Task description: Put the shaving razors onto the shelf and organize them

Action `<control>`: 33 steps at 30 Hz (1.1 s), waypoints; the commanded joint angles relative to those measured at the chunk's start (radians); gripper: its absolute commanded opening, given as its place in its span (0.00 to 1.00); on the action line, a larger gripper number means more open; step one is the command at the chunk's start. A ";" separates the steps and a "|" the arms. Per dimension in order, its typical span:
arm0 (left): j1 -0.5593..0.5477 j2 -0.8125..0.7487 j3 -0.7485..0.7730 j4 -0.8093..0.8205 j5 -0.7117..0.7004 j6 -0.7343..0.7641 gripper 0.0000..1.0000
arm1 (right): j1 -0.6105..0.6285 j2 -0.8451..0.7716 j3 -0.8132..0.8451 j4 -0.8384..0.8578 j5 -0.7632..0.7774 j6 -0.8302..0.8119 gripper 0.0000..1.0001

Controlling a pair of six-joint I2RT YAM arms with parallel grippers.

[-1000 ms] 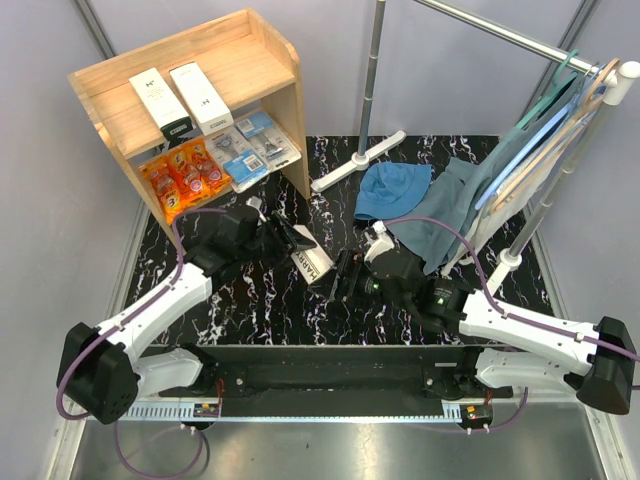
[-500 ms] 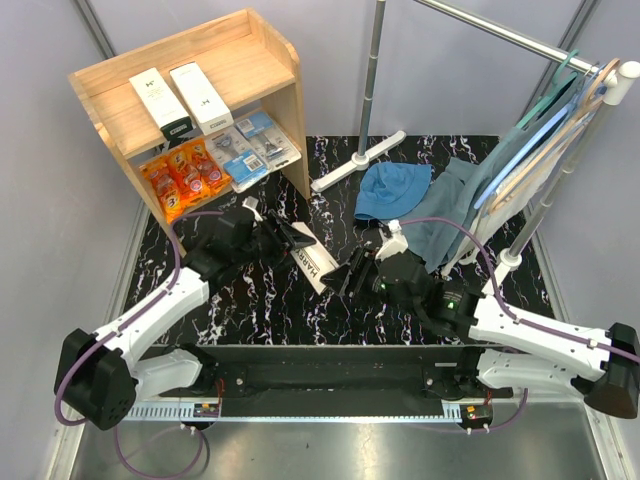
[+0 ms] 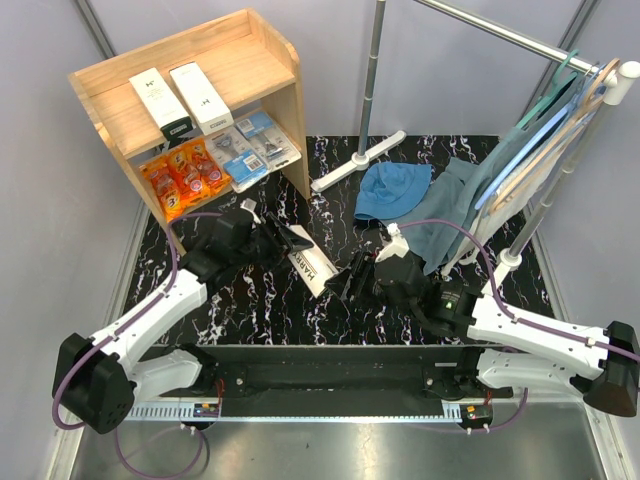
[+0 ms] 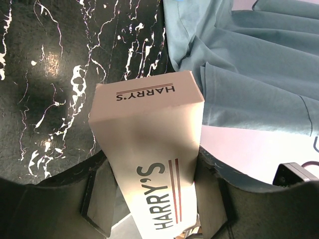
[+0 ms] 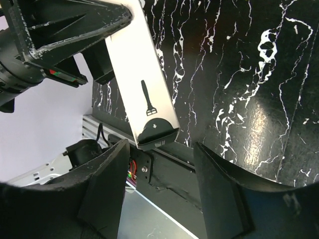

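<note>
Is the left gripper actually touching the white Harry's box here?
Touching. The left wrist view shows the Harry's box clamped between the two fingers of the left gripper, with both fingers pressed against its long sides.

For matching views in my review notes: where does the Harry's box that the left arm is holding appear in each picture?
Top external: Harry's box mid-picture, tilted.
Left wrist: lower centre, in the left gripper.
Right wrist: upper left, dark end lowest.
Shared landmark: black marbled tabletop.
</note>
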 commanded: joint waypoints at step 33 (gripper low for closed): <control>-0.005 -0.067 -0.078 0.187 0.091 -0.074 0.73 | 0.013 -0.023 -0.138 0.261 0.075 -0.054 0.12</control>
